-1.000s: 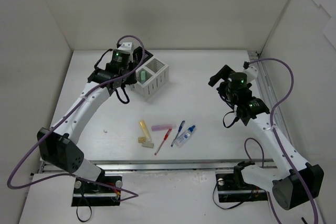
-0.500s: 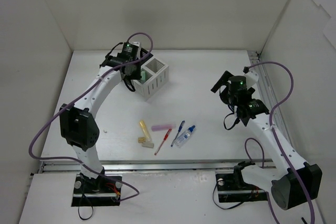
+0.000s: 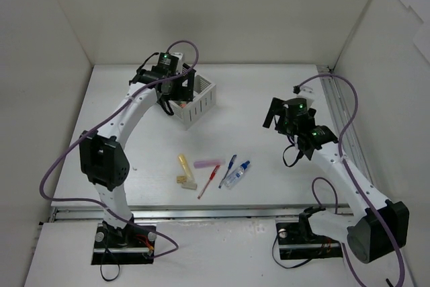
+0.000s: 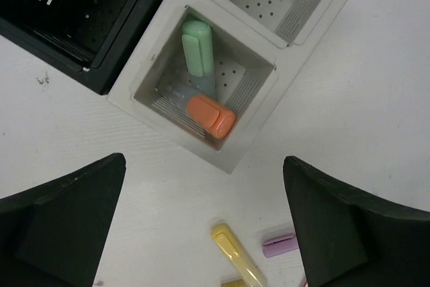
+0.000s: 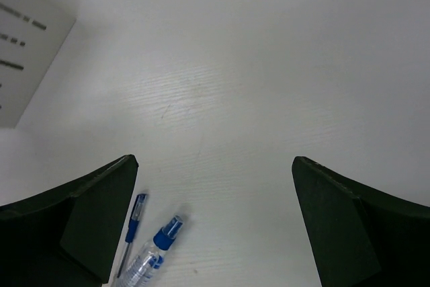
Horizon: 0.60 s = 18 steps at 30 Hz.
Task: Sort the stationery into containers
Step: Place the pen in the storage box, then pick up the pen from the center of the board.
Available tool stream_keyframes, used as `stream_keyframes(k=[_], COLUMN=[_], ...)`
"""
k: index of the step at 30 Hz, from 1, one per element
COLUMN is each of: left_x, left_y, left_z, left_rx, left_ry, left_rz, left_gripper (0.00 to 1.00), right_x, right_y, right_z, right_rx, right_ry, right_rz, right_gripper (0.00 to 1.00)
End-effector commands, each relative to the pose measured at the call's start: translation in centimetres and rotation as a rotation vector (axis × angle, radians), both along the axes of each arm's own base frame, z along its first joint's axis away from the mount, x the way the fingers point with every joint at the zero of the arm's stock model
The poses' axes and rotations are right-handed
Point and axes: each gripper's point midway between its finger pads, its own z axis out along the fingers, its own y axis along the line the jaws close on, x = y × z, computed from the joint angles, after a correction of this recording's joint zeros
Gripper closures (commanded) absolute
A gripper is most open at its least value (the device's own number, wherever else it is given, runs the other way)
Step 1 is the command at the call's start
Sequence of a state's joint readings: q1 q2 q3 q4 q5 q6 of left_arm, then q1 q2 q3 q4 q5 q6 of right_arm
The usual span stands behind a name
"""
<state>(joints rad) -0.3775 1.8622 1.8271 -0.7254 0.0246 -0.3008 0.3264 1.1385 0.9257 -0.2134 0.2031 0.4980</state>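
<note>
I am holding my left gripper (image 4: 201, 233) above the white slatted plastic organiser box (image 4: 151, 58), and its two dark fingers are standing wide apart with nothing between them. In the box compartment right below me, a mint-green-capped marker (image 4: 197, 48) and a stubby orange marker (image 4: 210, 115) are lying together, their ends touching. The black slatted plastic organiser box (image 4: 74, 5) is sitting flush against the white one on its far side.

I am hovering my right gripper (image 5: 215, 233) over the bare white table top (image 3: 269, 85), well apart from both boxes; its fingers are also spread wide and gripping nothing.

The rest of the stationery is lying loose on the table near its front edge, between my two arms. A yellow marker (image 3: 183, 163) is resting just beside a pink marker (image 3: 207, 163), with small beige erasers (image 3: 185, 181) below the yellow one. To their right, a thin red pen (image 3: 209, 181), a thin blue pen (image 3: 228, 169) and a clear blue-capped bottle (image 3: 236, 175) are lying side by side.
</note>
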Motion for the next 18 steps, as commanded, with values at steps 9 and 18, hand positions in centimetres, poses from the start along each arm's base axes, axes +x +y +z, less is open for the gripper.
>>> stream_keyframes(k=[9,18], left_x=[-8.5,-18.1], left_y=[5.1,11.1], left_z=[8.9,6.5], left_rx=[-0.077,-0.163], left_ry=[-0.338,-0.484], left_rz=[0.065,0.251], left_gripper=[0.0,0.0], right_x=[-3.8,-4.2], right_y=[15.5,23.7], right_z=[1.4,-5.6], right_rx=[-0.182,-0.233], right_ry=[-0.22,-0.064], right_rz=[1.075,1.382], right_gripper=[0.02,0.02])
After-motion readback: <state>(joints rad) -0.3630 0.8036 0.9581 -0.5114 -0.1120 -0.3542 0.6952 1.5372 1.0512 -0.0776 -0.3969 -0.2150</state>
